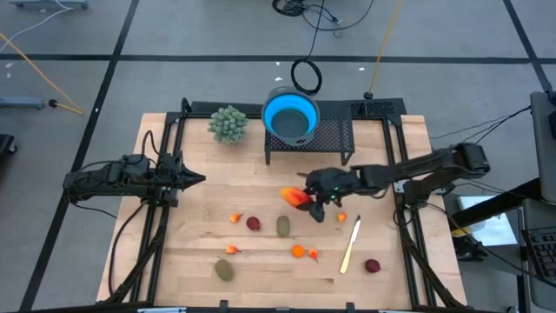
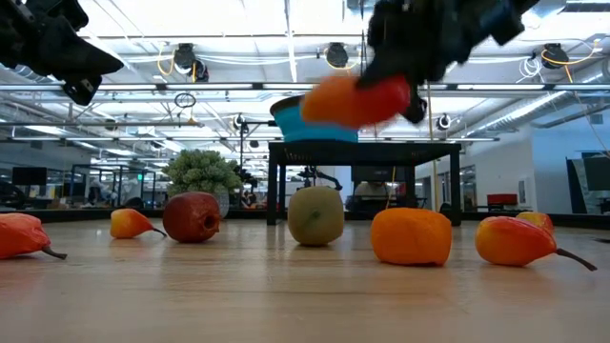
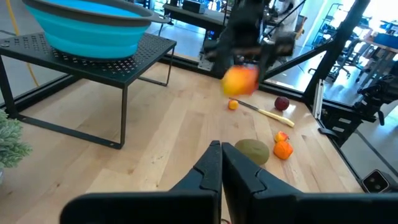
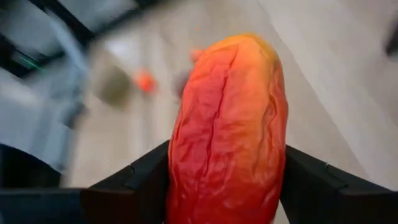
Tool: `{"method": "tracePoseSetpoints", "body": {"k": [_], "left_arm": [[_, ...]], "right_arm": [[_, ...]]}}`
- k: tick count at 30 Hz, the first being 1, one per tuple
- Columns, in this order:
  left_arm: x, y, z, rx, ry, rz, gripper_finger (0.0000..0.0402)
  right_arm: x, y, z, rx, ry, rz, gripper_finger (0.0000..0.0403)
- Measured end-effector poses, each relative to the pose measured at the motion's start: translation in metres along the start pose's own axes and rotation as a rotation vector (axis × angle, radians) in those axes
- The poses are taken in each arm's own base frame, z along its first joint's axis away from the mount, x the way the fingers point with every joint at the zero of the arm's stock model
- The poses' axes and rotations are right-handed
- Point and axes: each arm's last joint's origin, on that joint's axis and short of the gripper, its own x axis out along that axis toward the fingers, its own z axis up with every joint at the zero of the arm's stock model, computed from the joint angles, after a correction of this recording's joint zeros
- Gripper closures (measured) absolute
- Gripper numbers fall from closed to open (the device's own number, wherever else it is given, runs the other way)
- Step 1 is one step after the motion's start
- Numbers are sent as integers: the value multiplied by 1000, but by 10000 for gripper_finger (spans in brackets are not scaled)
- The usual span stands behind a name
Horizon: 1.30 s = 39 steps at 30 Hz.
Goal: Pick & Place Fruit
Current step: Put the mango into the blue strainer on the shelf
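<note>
Right claw (image 4: 227, 180) grips one red-orange fruit (image 4: 227, 124); two olive ovals (image 1: 283, 226).

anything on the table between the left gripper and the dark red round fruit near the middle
Yes, a small orange-yellow fruit. In the high view it lies between the shut left gripper and the dark red round fruit.

My right gripper (image 1: 306, 198) hangs above mid-table, arm stretched inward, fingers (image 4: 134, 180) clamped on a wrinkled red-orange elongated toy fruit (image 4: 227, 130). My left gripper (image 1: 196, 179) waits at the left side, fingers pressed together.
</note>
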Motion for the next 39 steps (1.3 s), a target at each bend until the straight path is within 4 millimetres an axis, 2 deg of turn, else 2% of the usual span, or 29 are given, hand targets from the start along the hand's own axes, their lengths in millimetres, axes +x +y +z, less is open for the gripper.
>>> {"method": "tracePoseSetpoints", "body": {"k": [5,11,16,22,27,32,36,39], "left_arm": [[0,0,0,6,0,-1,382],[0,0,1,7,-5,-2,380],[0,0,1,7,-4,-3,380],[0,0,1,6,-4,-3,380],[0,0,1,6,-4,-3,380],[0,0,1,3,-6,-4,380],[0,0,1,2,-7,-4,380],[0,0,1,2,-7,-3,380]], "right_arm": [[-24,17,28,-6,-247,146,177],[-42,26,48,-51,-466,240,174],[-49,29,57,-142,-596,258,177],[-56,32,66,-290,-756,171,171],[-58,29,68,-449,-822,-41,171],[-60,21,71,-562,-838,-385,171],[-64,8,75,-497,-829,-678,167],[-68,-3,79,-443,-836,-789,167]]}}
